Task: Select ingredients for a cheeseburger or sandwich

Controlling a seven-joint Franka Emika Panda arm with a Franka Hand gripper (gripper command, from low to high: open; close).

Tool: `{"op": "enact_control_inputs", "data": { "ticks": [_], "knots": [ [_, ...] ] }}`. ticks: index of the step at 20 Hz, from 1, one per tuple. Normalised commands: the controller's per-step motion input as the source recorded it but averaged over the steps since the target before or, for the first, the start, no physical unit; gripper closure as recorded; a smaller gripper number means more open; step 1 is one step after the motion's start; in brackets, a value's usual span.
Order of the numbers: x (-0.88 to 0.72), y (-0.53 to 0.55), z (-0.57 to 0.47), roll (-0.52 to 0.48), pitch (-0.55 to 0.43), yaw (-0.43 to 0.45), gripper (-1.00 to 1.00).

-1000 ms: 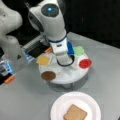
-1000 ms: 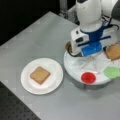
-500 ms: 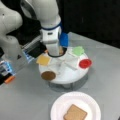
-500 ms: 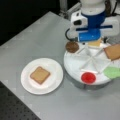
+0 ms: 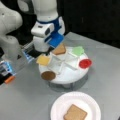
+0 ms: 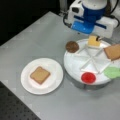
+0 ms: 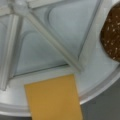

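While my end effector [image 6: 96,40] hovers at the cheese square [image 6: 93,41], grip open and empty, one bread square [image 6: 40,75] lies plated on the grey worktop [image 6: 37,37].

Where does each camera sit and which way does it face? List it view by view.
A front view: off the arm, high, looking down at the table, divided tray and plate; the arm shows, its claw by the cheese square.
A front view: high from another side, plate at its left; arm and claw at its top.
Wrist view: on the wrist, looking straight down into the tray; no claw shows.
Shared: all three show the cheese square and patty.
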Motion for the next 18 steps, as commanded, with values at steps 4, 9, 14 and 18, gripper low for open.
{"op": "enact_control_inputs", "data": {
  "ticks": [4,9,14,18],
  "knots": [
    [0.01,-0.34,-0.12,0.304,0.036,-0.333,-1.00],
    [-0.06,-0.25,-0.10,0.413,-0.068,-0.182,-1.00],
    [-0.17,-0.13,-0.16,0.211,-0.050,-0.019,-1.00],
    [-0.13,-0.03,-0.17,0.100,-0.047,0.038,-1.00]
  ]
}}
